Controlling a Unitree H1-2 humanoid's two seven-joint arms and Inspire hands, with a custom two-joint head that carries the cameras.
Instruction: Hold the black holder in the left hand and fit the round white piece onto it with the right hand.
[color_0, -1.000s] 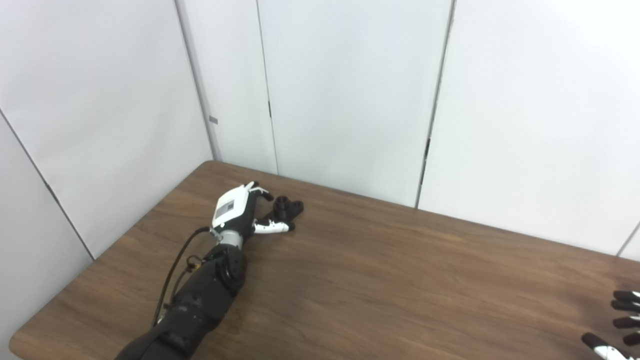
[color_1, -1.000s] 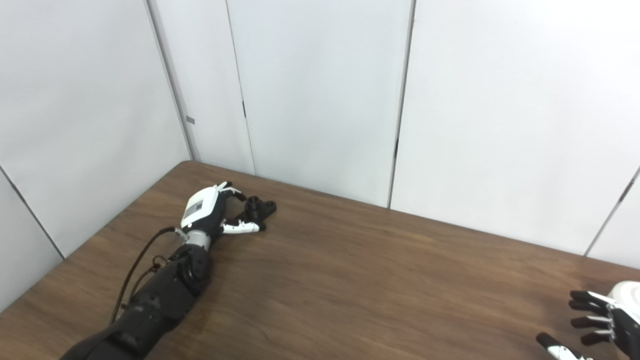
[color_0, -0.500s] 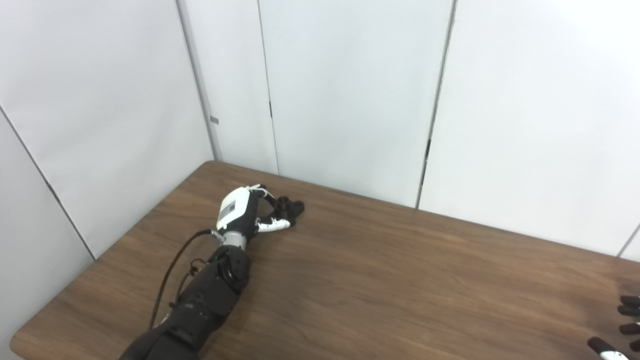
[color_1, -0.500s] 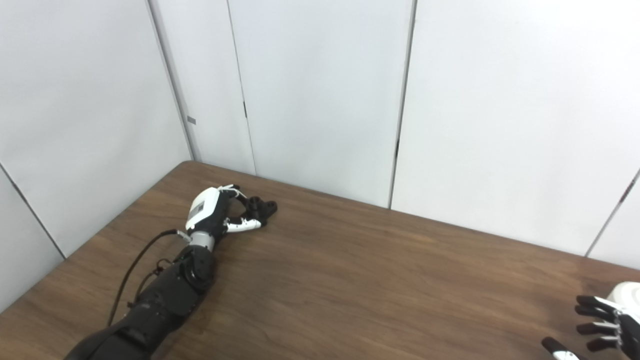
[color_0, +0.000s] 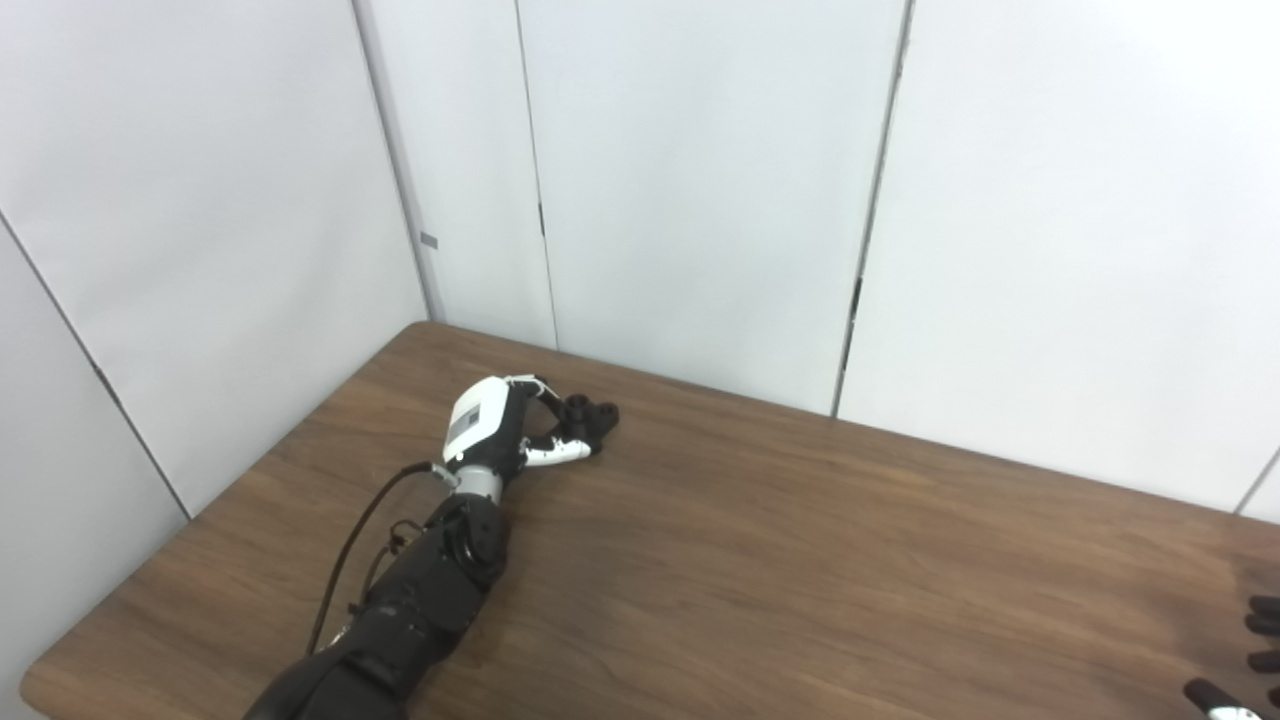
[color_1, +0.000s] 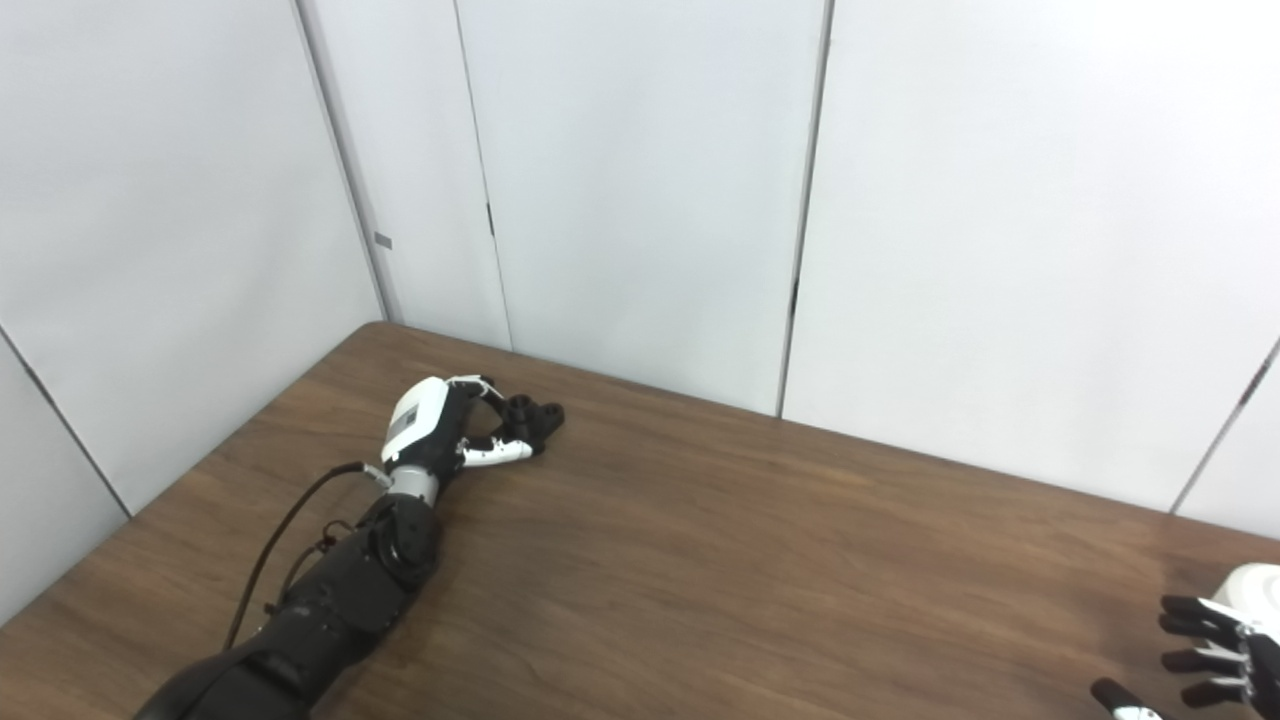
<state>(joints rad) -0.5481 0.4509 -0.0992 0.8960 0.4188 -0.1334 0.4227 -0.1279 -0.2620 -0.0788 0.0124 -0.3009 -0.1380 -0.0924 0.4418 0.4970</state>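
The black holder (color_0: 594, 412) lies on the brown table (color_0: 800, 570) near its far left corner. My left hand (color_0: 497, 427) reaches it from the near side. Its fingers curl over the holder's near end and the white thumb (color_0: 556, 453) presses in from the front, so the hand is shut on it. The holder still rests on the tabletop. My right hand (color_1: 1214, 648) sits at the bottom right edge, only partly in frame, with its fingers spread and nothing in them. The round white piece shows partly at the right edge of the right eye view, by my right hand.
White wall panels (color_0: 700, 200) stand close behind the table's far edge and along its left side. A black cable (color_0: 345, 540) loops beside my left forearm.
My left hand has moved forward and closed its fingers round the holder, nudging it slightly right. My right hand has drawn back toward the bottom right corner.
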